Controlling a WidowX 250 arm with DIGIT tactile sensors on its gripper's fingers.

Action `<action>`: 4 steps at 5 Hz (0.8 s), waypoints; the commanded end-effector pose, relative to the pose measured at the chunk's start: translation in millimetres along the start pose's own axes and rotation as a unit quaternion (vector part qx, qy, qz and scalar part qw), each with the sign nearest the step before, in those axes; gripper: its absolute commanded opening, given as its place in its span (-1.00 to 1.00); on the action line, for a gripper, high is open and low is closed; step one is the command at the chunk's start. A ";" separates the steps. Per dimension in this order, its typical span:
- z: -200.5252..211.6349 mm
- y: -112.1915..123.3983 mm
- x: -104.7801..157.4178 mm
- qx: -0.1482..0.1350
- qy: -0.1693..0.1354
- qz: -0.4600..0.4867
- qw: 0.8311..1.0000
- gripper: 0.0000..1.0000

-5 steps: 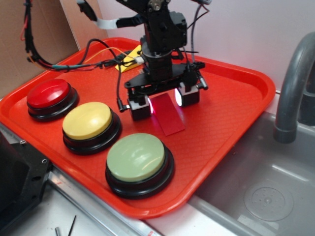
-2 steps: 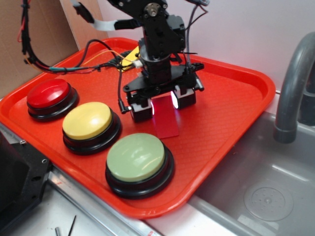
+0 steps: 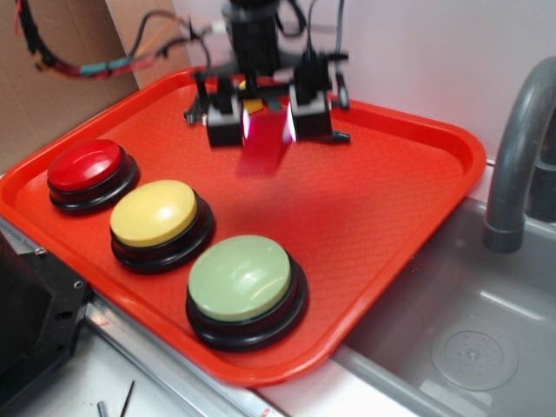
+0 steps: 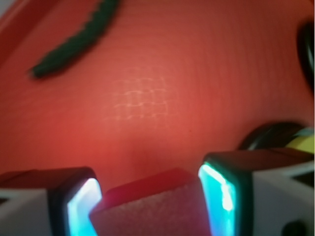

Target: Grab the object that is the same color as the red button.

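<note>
Red wedge block (image 3: 265, 143) hangs pinched between the two lit fingers of the end effector (image 3: 268, 122), lifted clear of the red tray (image 3: 391, 208) near its far edge; in the wrist view the block (image 4: 152, 206) fills the gap between the glowing pads (image 4: 216, 196). Along the tray's near-left edge sit the red button (image 3: 87, 169), a yellow button (image 3: 156, 217) and a pale green button (image 3: 243, 282); a grey sink (image 3: 469, 330) lies to the right.

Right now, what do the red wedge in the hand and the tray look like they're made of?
Red wedge: likely foam or matte plastic, its face grainy and dull. Red tray: seemingly molded plastic, with a fine woven texture and soft sheen. The hand holds the wedge.
</note>
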State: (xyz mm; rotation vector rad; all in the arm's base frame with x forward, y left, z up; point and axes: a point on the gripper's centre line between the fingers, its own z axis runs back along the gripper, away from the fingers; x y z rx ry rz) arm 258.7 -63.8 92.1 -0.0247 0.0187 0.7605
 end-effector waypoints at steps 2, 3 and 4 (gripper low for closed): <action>115.1 -2.9 -2.2 0.004 -0.020 -0.199 0.980 -1.00; 130.8 5.9 -11.5 -0.019 -0.053 -0.241 0.969 -1.00; 128.5 13.8 -11.1 -0.038 -0.050 -0.243 0.968 -1.00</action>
